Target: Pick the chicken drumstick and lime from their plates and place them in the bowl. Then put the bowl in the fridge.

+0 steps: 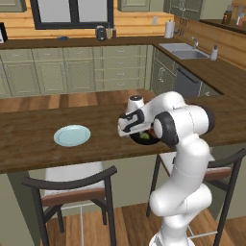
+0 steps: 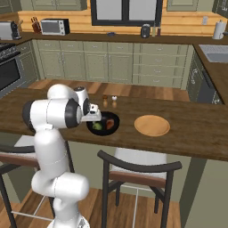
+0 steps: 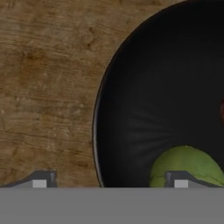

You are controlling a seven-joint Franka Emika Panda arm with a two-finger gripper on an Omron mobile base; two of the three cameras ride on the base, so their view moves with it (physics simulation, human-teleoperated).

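Note:
The glossy black bowl (image 2: 114, 128) sits on the wooden counter (image 2: 187, 142) with the green lime (image 2: 97, 126) and the reddish-brown drumstick (image 2: 109, 123) inside it. My gripper (image 3: 110, 180) hangs low over the bowl's rim (image 3: 98, 122) and is open. One fingertip (image 3: 39, 179) is outside over the wood; the other is inside, in front of the lime (image 3: 188, 164). The pale blue plate (image 1: 72, 135) lies bare to the left. The orange-tan plate (image 2: 152, 125) lies bare to the right. The fridge is out of view.
Two small shakers (image 2: 109, 101) stand just behind the bowl. Dark-framed stools (image 1: 72, 187) are tucked under the counter's near edge on both sides of my base. Green cabinets and a sink (image 1: 185, 50) line the far walls.

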